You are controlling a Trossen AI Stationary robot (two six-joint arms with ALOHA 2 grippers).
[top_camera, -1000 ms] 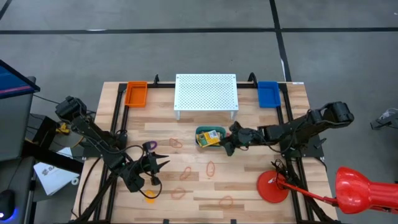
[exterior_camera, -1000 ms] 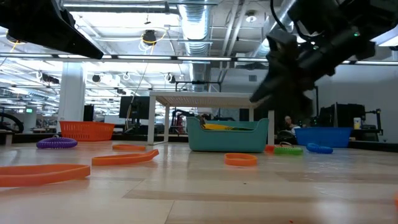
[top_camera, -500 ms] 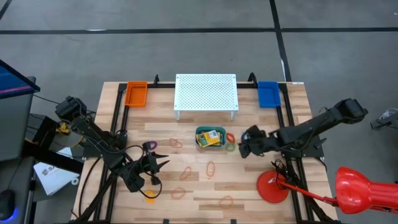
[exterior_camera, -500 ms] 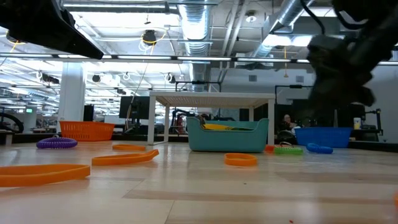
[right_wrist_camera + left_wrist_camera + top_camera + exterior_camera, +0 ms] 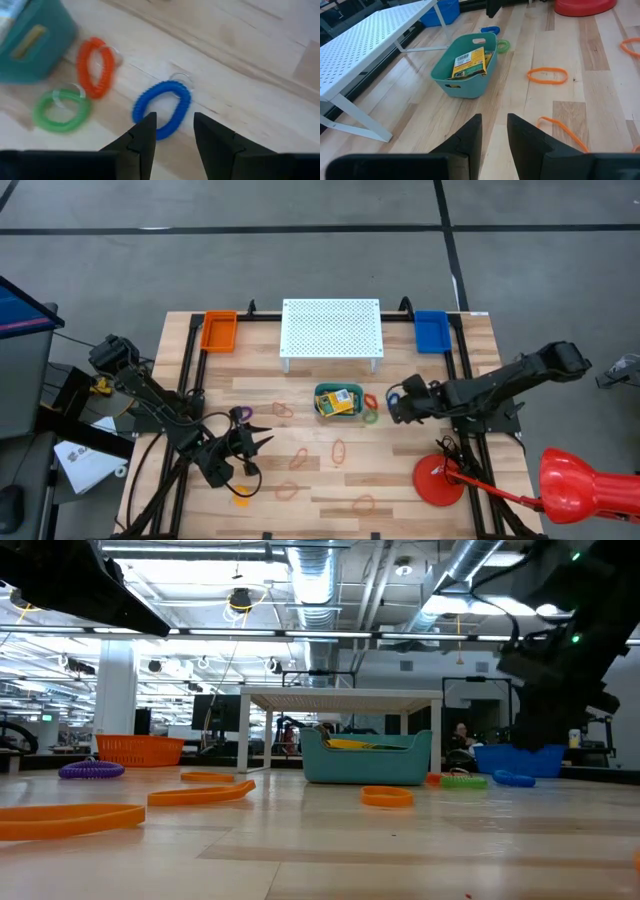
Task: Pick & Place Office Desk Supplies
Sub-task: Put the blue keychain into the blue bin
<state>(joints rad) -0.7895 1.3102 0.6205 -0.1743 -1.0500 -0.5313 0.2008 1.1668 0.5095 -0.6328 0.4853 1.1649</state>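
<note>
Rubber bands lie scattered on the wooden surface (image 5: 470,350), and the blue band (image 5: 161,108) is seen directly under the right pincer (image 5: 172,131), whose fingers are spread a little and hold nothing. If the pincer is lowered off-centre, the thin loop could be pushed aside, or only one side caught so that it slips out. Just beside the blue band lie an orange-red band (image 5: 95,66) and a green band (image 5: 62,109); these could be dragged along or picked up by mistake.

A little farther stands the teal bin (image 5: 339,402), with a yellow-and-green crayon box (image 5: 469,63) inside; it could be knocked if the arm swings low. Several orange bands (image 5: 338,449) lie apart on the front half of the surface. The left pincer (image 5: 262,441) waits over the front left part, slightly spread and empty, near a purple band (image 5: 241,414). At the back are a white perforated stand (image 5: 331,328), an orange tray (image 5: 219,330) and a blue tray (image 5: 431,330). A red disc (image 5: 438,480) lies near the right arm.
</note>
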